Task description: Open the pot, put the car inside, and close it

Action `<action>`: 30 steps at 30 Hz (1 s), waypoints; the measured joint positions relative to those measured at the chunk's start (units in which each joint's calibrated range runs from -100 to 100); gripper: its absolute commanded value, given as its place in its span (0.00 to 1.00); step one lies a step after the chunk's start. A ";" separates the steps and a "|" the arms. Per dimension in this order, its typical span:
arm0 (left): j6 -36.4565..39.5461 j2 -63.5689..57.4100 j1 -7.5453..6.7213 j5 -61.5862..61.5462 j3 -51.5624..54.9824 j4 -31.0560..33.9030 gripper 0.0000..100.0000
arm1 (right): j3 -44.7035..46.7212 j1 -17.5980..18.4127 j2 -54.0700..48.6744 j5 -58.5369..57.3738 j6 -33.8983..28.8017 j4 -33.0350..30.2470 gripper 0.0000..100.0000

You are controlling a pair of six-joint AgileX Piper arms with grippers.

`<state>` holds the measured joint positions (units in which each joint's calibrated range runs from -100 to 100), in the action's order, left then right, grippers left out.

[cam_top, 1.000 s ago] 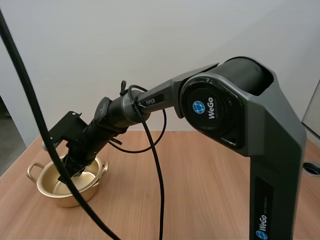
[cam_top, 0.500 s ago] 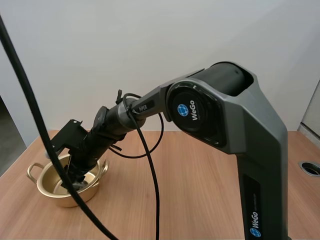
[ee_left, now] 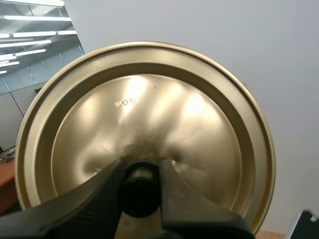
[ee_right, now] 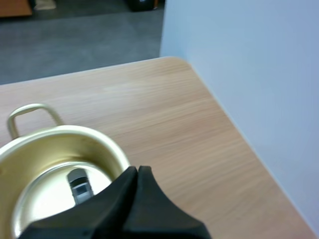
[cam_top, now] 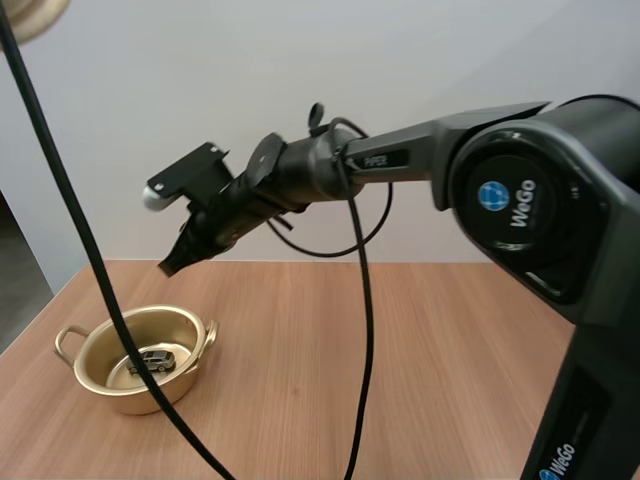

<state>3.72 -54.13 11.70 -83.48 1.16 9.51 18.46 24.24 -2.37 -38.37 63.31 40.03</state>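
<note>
**High view.** The pot (cam_top: 120,398) is seen standing open on the bench (cam_top: 420,360), toward 8 o'clock of the bench top. One loop handle is at its 9 o'clock side and another at 3 o'clock. The car (cam_top: 153,361), a small grey model, is noted lying on the pot's floor, clear of the wall. The right arm (cam_top: 400,160) is stretched across from 3 o'clock. The right hand (cam_top: 172,265) is held in the air at about 1 o'clock from the pot, well apart from the rim. Its fingers are drawn together with nothing between them. A slice of the gold lid (cam_top: 35,12) is recorded high at 11 o'clock, off the bench.

**Left wrist view.** The lid (ee_left: 149,109) is seen face-on as a round gold disc. Its black knob (ee_left: 141,194) is pinched between the two fingers of the left hand (ee_left: 142,165), one finger touching each side.

**Right wrist view.** The right hand (ee_right: 137,173) is seen as one dark wedge, fingers pressed together, nothing gripped. Beyond the fingertips the pot (ee_right: 99,148) is uncovered, and the car (ee_right: 79,185) is seen on its floor. The pot is set on the wooden bench (ee_right: 164,114), near a rounded corner.
</note>
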 measured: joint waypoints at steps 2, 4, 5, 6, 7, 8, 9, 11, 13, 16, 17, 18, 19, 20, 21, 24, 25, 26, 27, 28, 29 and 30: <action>0.00 0.46 0.00 0.00 4.26 -0.35 0.00 | 0.00 -2.37 -3.31 0.62 -1.43 0.00 0.00; 0.00 1.08 0.00 0.00 8.44 -0.75 0.00 | 0.00 -4.52 -6.61 0.62 -2.55 0.31 0.00; 0.00 1.62 0.00 0.18 10.51 -1.28 0.00 | 0.00 -5.71 -8.30 0.40 -2.92 0.31 0.00; -0.09 1.77 0.00 0.18 10.94 -1.30 0.00 | 0.00 -6.19 -9.00 0.23 -3.11 0.31 0.00; -0.19 2.44 0.00 0.18 12.65 -2.07 0.00 | 0.00 -6.90 -10.04 0.27 -3.11 0.31 0.00; -0.92 4.12 0.00 0.02 16.47 -2.96 0.00 | 0.00 -9.28 -13.38 -0.86 -3.11 0.31 0.00; -1.58 5.06 0.00 0.26 18.15 -3.27 0.00 | 0.00 -10.46 -15.28 -1.80 -3.11 0.31 0.00; -2.20 7.77 0.00 1.76 22.34 -3.27 0.00 | 0.00 -12.62 -18.60 -3.21 -3.11 0.31 0.00; -2.29 10.99 0.00 4.29 26.54 -3.27 0.00 | 0.00 -15.00 -22.23 -5.18 -3.11 0.31 0.00; -3.11 16.37 0.00 6.20 32.44 -4.20 0.00 | 0.00 -18.09 -27.14 -7.89 -2.91 0.07 0.00; -4.03 18.40 0.00 6.36 34.51 -5.20 0.00 | 0.00 -19.28 -28.79 -8.70 -2.91 0.08 0.00; -4.93 20.05 0.00 5.39 36.09 -6.55 0.00 | 0.00 -20.48 -30.38 -9.07 -2.91 0.08 0.00; -6.07 22.13 0.00 3.92 37.73 -7.88 0.00 | 0.00 -21.67 -31.66 -9.07 -2.91 0.05 0.00; -7.04 24.20 0.00 2.38 38.88 -9.09 0.00 | 0.00 -22.86 -33.21 -9.07 -2.91 0.05 0.00; -7.65 25.82 0.00 1.20 39.53 -9.51 0.00 | 0.00 -24.05 -34.70 -9.07 -2.61 0.05 0.00; -8.12 31.84 0.00 0.44 39.99 -10.60 0.00 | 0.00 -27.39 -38.15 -9.07 -2.52 -0.89 0.00; -8.38 33.80 0.00 0.66 39.99 -10.60 0.00 | 0.00 -28.34 -39.09 -9.07 -2.52 -1.63 0.00; -8.50 35.59 0.00 0.81 39.99 -10.60 0.00 | 0.00 -29.50 -39.81 -9.19 -2.52 -2.22 0.00; -8.87 36.84 0.00 0.81 39.99 -10.60 0.00 | 0.00 -30.48 -40.38 -9.19 -2.61 -2.75 0.00; -9.10 38.18 0.00 0.89 39.99 -10.60 0.00 | 0.00 -31.20 -40.71 -9.19 -2.97 -3.17 0.00; -9.23 39.32 0.00 1.26 39.99 -10.48 0.00 | 0.00 -31.69 -40.85 -9.42 -3.23 -3.77 0.00; -9.54 40.13 0.00 1.26 39.99 -10.48 0.00 | 0.00 -31.92 -41.02 -9.79 -3.62 -4.38 0.00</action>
<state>-5.82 -14.01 11.70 -82.22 41.15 -0.97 18.46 -7.67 -43.39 -48.16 59.69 35.65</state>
